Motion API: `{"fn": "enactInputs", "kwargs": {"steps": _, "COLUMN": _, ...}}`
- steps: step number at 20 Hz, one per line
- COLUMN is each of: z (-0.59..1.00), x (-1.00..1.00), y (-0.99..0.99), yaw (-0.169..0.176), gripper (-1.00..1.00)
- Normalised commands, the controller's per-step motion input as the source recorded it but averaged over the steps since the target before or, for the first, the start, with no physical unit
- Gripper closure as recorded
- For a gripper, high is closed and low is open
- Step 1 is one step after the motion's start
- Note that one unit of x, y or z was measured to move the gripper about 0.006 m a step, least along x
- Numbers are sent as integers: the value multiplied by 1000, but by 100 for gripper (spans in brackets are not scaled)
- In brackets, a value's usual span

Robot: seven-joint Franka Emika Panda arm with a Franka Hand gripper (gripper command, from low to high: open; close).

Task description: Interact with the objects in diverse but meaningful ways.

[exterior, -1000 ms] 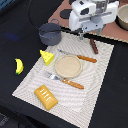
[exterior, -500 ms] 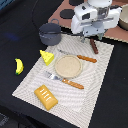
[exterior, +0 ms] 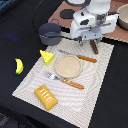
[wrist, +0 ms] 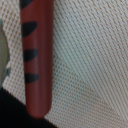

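Sausage on the placemat, under the arm's hand.
The brown sausage (exterior: 94, 47) lies on the woven placemat (exterior: 100, 90), beyond the round plate (exterior: 68, 66); the gripper (exterior: 90, 40) hangs directly over it, jaws open.

Smooth sausage (wrist: 36, 55), woven mat (wrist: 90, 60)
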Motion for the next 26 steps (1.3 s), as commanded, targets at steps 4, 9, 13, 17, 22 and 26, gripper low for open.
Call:
{"fn": "enactInputs", "kwargs": {"steps": 4, "z": -134, "x": 436, "y": 81, "yaw": -17, "gripper": 100}}
{"fn": "enactInputs", "kwargs": {"steps": 9, "z": -138, "x": 450, "y": 55, "yaw": -21, "gripper": 100}}
{"fn": "enactInputs", "kwargs": {"steps": 13, "z": -144, "x": 466, "y": 40, "yaw": -25, "gripper": 100}}
{"fn": "enactInputs", "kwargs": {"steps": 17, "z": -142, "x": 499, "y": 59, "yaw": -28, "gripper": 100}}
{"fn": "enactInputs", "kwargs": {"steps": 22, "z": -68, "x": 549, "y": 79, "yaw": -39, "gripper": 100}}
{"fn": "enactInputs", "kwargs": {"steps": 26, "z": 132, "x": 509, "y": 136, "yaw": -61, "gripper": 100}}
